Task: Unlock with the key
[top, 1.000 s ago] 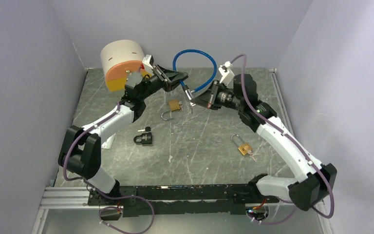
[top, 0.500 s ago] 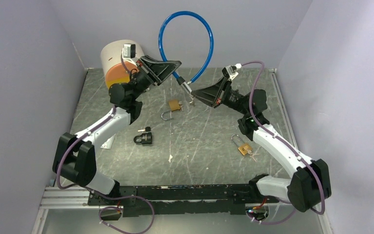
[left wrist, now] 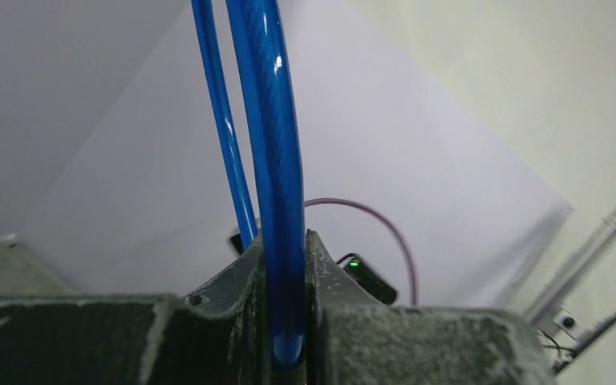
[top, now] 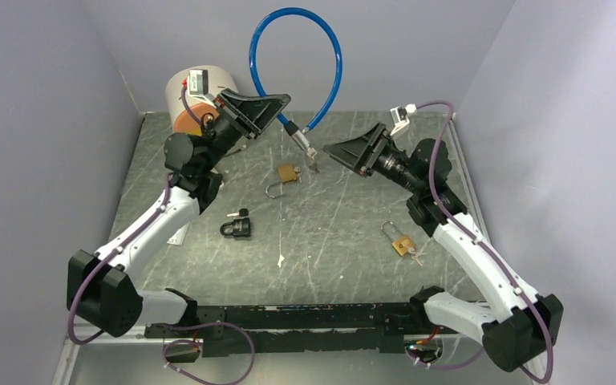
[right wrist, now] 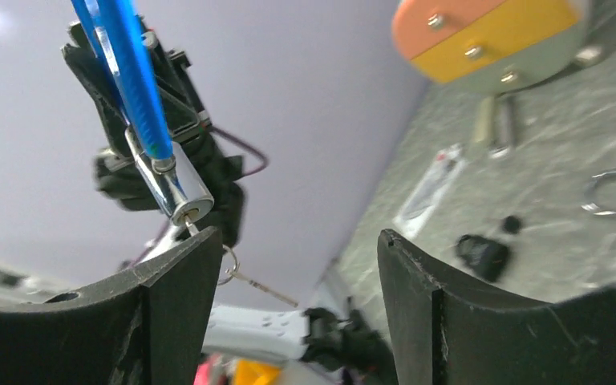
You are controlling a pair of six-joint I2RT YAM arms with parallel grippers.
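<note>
A blue cable lock [top: 333, 64] arcs up above the table, and my left gripper [top: 283, 107] is shut on its cable. In the left wrist view the blue cable [left wrist: 277, 200] is pinched between the fingers of the left gripper [left wrist: 287, 241]. The lock's chrome cylinder [top: 298, 142] points down to the right. A key [right wrist: 195, 228] sits in its end face, with a ring and a second key [right wrist: 261, 282] dangling below. My right gripper [top: 330, 151] stands open just right of the key, holding nothing. In the right wrist view the right gripper [right wrist: 297, 237] is open, with the cylinder [right wrist: 178, 192] by its left finger.
On the table lie a brass padlock [top: 287, 172] with an open shackle, a black padlock [top: 238, 228] and another brass padlock with keys [top: 402, 244]. A beige, orange and yellow drum [top: 188, 108] stands at the back left. Walls close in on three sides.
The right gripper has opened, let go of the key and risen a little. The left arm has lifted the cable lock higher.
</note>
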